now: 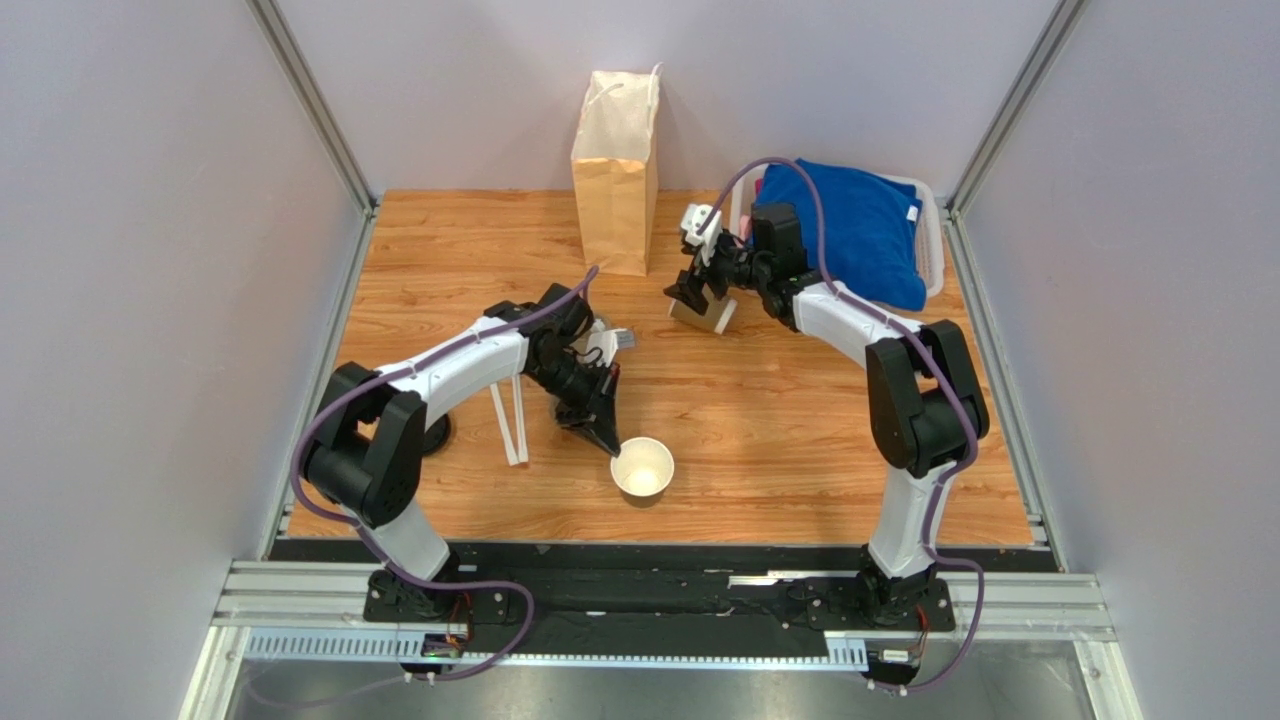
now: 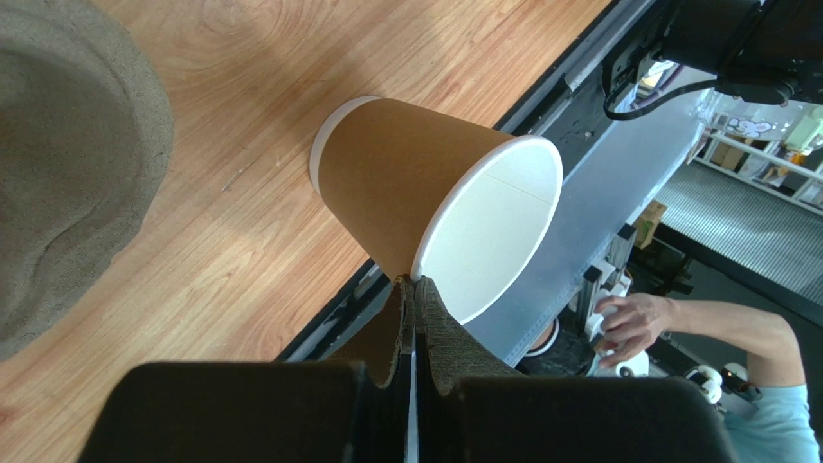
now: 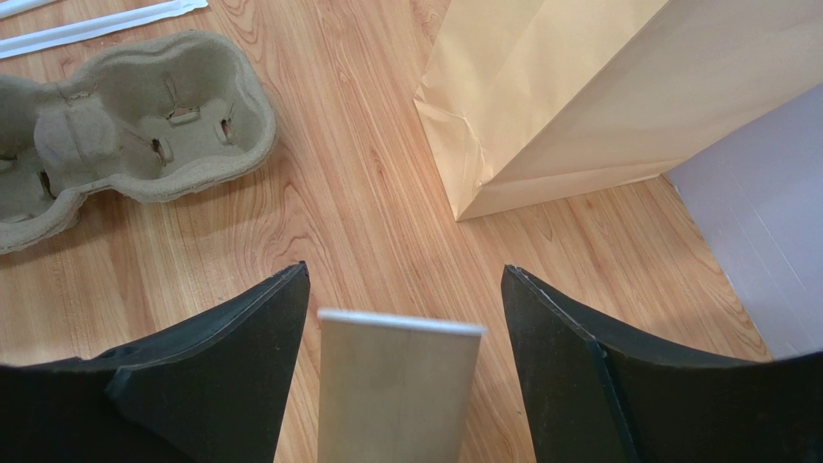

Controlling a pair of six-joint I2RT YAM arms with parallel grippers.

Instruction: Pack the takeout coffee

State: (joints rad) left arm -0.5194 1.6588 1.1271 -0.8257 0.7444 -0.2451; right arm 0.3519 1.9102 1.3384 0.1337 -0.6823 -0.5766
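Note:
The takeout coffee cup is in view. A brown paper cup [image 1: 643, 468] without a lid, white inside, stands on the wood near the table's front edge. My left gripper [image 1: 609, 444] is shut on its rim. In the left wrist view the cup wall [image 2: 406, 183] is pinched between the two fingers of the left gripper [image 2: 415, 285]. My right gripper [image 1: 703, 308] hangs near the back, beside the paper bag, with its jaws wide apart. A pale tan thing with a white far edge [image 3: 396, 386] lies between the fingers of the right gripper [image 3: 404, 268], with a gap on each side. It is another paper cup, lying on its side.
A tan paper bag [image 1: 616, 150] stands upright at the back, seen close in the right wrist view [image 3: 580, 96]. A grey pulp cup carrier [image 3: 145, 116] lies on the wood under my left arm. Two wrapped straws [image 1: 514, 420] lie to its left. A white bin [image 1: 935, 240] with blue cloth is at the back right.

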